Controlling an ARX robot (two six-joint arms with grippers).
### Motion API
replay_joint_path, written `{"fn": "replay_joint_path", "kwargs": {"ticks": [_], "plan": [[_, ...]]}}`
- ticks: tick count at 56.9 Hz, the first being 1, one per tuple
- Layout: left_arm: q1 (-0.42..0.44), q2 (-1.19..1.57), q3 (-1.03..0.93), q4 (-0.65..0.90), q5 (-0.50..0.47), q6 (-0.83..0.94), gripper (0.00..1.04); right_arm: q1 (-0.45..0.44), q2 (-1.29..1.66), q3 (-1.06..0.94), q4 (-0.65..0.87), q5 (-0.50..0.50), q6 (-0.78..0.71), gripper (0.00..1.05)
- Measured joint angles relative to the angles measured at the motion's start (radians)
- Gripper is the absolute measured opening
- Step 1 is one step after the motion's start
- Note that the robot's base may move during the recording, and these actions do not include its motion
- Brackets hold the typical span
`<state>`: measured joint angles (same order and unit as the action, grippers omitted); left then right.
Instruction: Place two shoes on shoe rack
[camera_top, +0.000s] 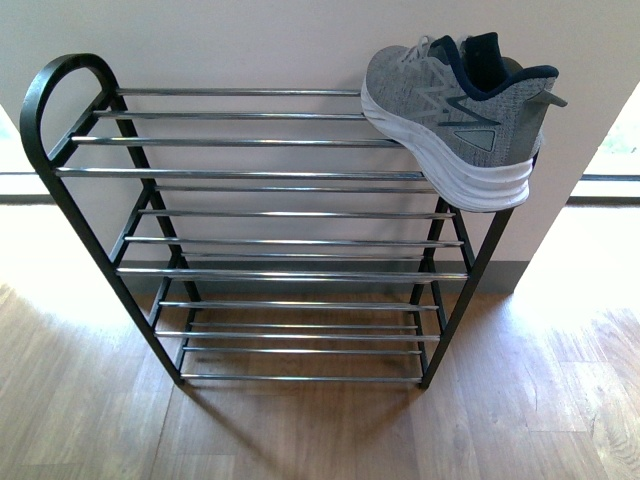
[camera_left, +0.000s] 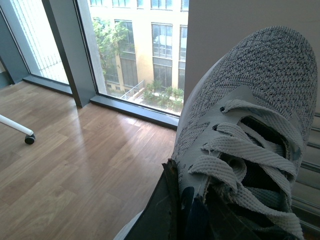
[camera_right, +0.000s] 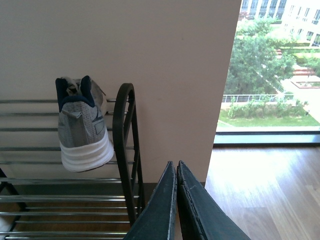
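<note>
The shoe rack (camera_top: 280, 172) stands against a pale wall, a black frame with chrome rods. One grey sneaker (camera_top: 450, 110) lies tilted on the right end of its top tier, heel over the front rod; it also shows in the right wrist view (camera_right: 82, 130). My left gripper (camera_left: 182, 195) is shut on a second grey sneaker (camera_left: 250, 90) at its laces and tongue, held above the floor, with rack rods (camera_left: 307, 175) just beyond it. My right gripper (camera_right: 176, 165) is shut and empty, beside the rack's right end frame (camera_right: 124, 150). Neither arm shows in the front view. The blue slides are out of view.
Wooden floor (camera_top: 300, 430) lies in front of the rack. Floor-to-ceiling windows (camera_left: 135, 55) flank the wall on both sides. A white chair leg with a black caster (camera_left: 30, 139) stands on the floor to the left.
</note>
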<state>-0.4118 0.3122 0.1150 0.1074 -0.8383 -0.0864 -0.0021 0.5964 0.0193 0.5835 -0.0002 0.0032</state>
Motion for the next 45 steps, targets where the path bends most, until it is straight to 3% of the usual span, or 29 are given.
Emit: {"fn": "replay_joint_path", "kwargs": {"ticks": [45], "plan": [[0.000,0.000,0.000,0.000,0.000,0.000,0.02,0.000,-0.363,0.000,-0.349,0.000,0.000,0.01]]}}
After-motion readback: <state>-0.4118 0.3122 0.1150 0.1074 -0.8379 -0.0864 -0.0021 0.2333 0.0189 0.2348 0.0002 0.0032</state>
